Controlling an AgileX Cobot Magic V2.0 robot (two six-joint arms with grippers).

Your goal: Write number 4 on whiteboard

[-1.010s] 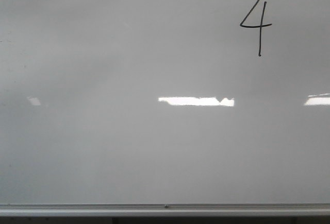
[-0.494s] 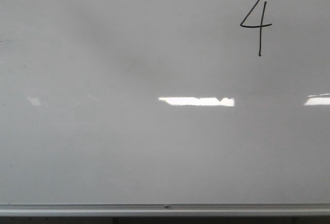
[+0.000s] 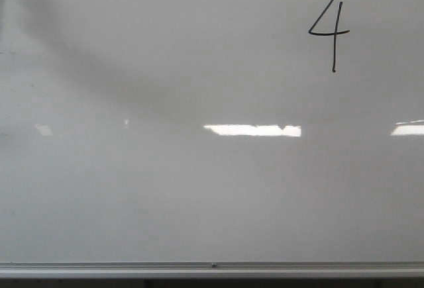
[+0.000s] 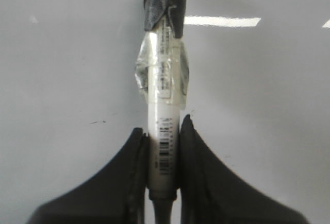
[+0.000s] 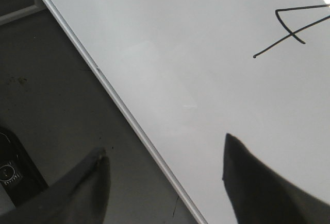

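Note:
The whiteboard [image 3: 199, 189] fills the front view, and the number 4 [image 3: 329, 33] stands in thin black strokes at its upper right. Neither gripper shows there; only a soft shadow slants down from the upper left. In the left wrist view my left gripper [image 4: 162, 126] is shut on a white marker [image 4: 164, 95] wrapped in clear tape, its black taped end pointing at the board [image 4: 62, 80]. My right gripper [image 5: 165, 154] is open and empty, straddling the board's frame edge [image 5: 129, 118], with the number 4 [image 5: 294, 28] beyond it.
A silver frame [image 3: 212, 269] runs along the board's lower edge. Bright rectangular light reflections [image 3: 252, 130] lie across the middle. In the right wrist view a dark surface [image 5: 51, 95] lies beside the board, with a black device [image 5: 10, 177] on it.
In the front view the faint shadow on the board has darkened and stretched up toward the upper left corner. The 4 is unchanged.

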